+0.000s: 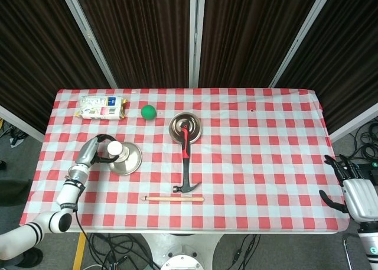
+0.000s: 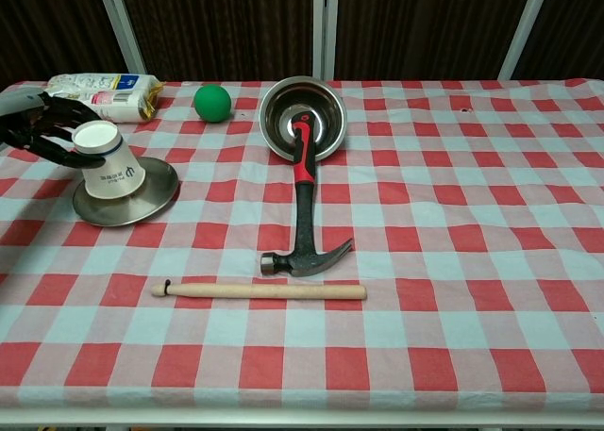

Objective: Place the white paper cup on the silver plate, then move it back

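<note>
Left hand, left edge of frame: fingers wrapped around white paper cup, inverted and tilted over silver plate; cup print illegible. Right hand, lower right, off the table edge: fingers spread, holding nothing. Snack packet, upper left: lettering unreadable. Open checkered cloth fills the right half.

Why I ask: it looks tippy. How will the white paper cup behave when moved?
Probably light and easily crushed: the white paper cup is thin paper, upside down and tilted on the silver plate. The left hand grips it; it may tip.
</note>
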Action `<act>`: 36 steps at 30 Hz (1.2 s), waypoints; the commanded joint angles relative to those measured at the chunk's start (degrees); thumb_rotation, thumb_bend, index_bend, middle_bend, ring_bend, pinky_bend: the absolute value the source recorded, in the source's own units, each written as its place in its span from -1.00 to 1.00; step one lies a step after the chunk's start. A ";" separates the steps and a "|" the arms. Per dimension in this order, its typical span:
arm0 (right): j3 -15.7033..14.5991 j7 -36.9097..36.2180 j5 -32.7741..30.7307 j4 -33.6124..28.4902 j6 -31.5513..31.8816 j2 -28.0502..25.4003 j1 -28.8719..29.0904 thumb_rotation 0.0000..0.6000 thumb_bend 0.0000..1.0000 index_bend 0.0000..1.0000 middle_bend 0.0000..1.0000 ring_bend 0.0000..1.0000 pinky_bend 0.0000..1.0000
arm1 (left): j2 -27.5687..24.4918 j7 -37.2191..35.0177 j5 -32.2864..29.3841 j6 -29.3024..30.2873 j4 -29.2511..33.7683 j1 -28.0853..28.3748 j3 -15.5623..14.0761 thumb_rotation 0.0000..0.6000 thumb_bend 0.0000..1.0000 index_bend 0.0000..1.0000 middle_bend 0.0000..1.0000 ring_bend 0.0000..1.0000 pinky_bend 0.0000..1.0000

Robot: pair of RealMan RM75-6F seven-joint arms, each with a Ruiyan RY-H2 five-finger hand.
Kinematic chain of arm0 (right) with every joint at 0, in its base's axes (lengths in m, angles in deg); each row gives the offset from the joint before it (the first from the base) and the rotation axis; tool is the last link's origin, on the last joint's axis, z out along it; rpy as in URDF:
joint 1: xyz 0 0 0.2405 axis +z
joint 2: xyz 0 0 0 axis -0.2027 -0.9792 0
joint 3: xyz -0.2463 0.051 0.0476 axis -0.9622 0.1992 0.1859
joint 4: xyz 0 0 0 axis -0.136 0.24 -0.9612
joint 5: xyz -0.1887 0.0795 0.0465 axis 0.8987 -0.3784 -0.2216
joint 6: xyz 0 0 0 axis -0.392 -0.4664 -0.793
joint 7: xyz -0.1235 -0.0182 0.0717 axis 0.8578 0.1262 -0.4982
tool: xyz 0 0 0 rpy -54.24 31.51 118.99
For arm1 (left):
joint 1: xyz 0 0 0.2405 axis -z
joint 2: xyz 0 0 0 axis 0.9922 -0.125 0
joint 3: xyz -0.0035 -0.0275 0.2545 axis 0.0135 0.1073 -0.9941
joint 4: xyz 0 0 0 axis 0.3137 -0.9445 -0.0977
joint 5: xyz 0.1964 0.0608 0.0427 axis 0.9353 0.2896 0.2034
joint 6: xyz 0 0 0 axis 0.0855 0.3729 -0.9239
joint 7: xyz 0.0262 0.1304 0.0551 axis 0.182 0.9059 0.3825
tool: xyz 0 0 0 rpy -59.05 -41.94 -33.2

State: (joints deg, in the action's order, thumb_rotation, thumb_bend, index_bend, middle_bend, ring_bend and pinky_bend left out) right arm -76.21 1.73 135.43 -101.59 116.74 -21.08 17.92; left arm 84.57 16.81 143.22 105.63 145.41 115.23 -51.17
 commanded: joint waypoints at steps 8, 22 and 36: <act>0.12 0.30 -0.05 -0.19 0.08 -0.19 0.09 1.00 -0.57 -0.90 -0.59 -1.00 -0.74 | -2.37 0.68 3.94 -0.11 5.02 -0.09 -2.44 1.00 -0.42 0.00 -0.41 -0.72 -0.70; -0.10 0.26 0.03 -0.17 -0.39 0.03 0.31 1.00 -0.57 -0.90 -0.59 -1.00 -0.74 | -2.13 1.24 3.24 1.14 5.28 -0.82 -2.17 1.00 -0.42 0.00 -0.41 -0.72 -0.70; -0.22 0.31 0.39 -0.35 -0.10 -0.15 0.29 1.00 -0.57 -0.90 -0.59 -1.00 -0.74 | -0.33 1.99 -1.76 -1.79 0.82 -0.02 -0.25 1.00 -0.41 0.00 -0.41 -0.72 -0.70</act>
State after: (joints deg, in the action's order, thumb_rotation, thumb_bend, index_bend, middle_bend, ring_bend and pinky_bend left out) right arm -76.43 2.04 135.81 -101.94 116.63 -21.23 18.21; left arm 84.50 18.58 140.43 103.44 144.96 115.51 -51.04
